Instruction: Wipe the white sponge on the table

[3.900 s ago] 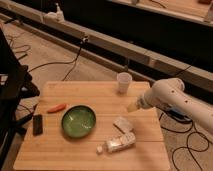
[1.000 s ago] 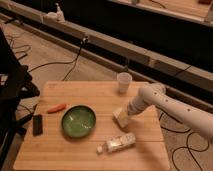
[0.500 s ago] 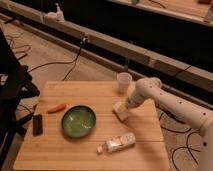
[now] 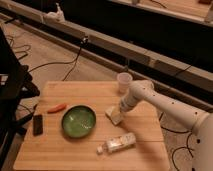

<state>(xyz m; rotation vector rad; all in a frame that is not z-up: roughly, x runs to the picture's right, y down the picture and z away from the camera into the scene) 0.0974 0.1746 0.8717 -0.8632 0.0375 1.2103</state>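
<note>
Contact looks made: the gripper [image 4: 120, 108] rests on the small off-white soft rectangular sponge [image 4: 113, 117], right of centre on the light-brown wooden plank table [image 4: 60, 150]. Whether it is clamped, I cannot tell. The wiping strokes themselves seem not yet done.

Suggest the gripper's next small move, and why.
Probably a short drag of the white sponge across the table, toward the bare wood away from the green bowl. The gripper appears down on the sponge, and a bottle lies just in front.
</note>
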